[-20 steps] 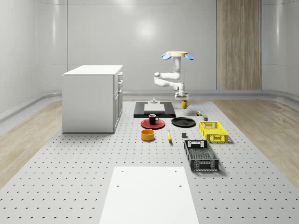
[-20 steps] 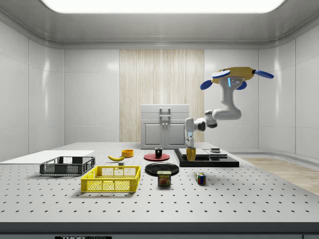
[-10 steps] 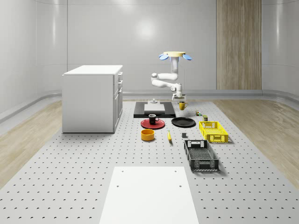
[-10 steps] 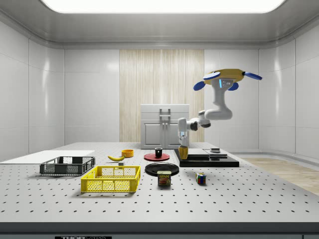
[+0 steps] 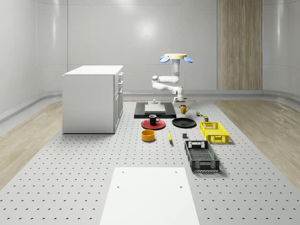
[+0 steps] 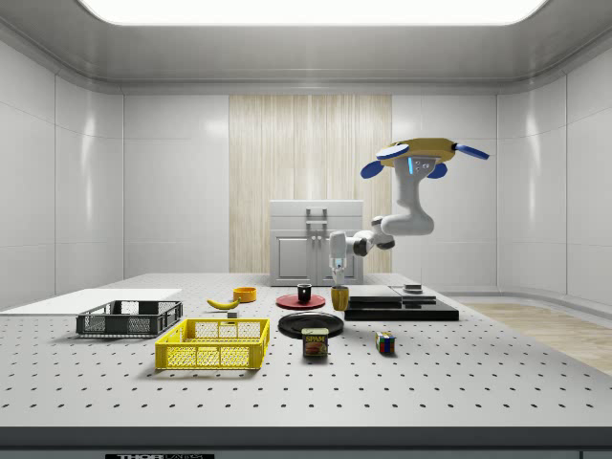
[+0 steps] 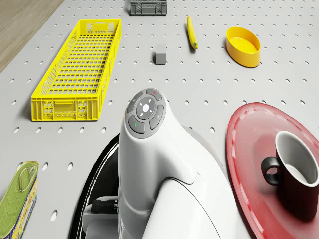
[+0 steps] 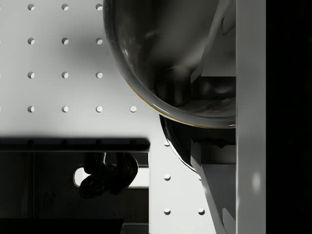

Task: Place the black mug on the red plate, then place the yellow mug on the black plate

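While the black mug (image 7: 294, 172) already stands upright on the red plate (image 7: 249, 149), we judge that the first step is done and the second one is in hand. Our drone (image 6: 417, 155) hovers above the far part of the table (image 5: 93, 187), near the black plate (image 5: 183, 123), and our arm reaches down from it. Our gripper (image 6: 338, 278) is closed on the rim of the yellow mug (image 6: 339, 297) and holds it upright. In the side view the mug hangs in the air just over the far edge of the black plate, beside the dark slab (image 6: 402, 310), and it does not touch anything below.

The next move, as we see it, calls for bringing the mug a little more toward the middle of the plate, then going down slowly until its bottom rests flat. Only after that should the fingers let go. The black mug is near, so we must keep the arm away from it.
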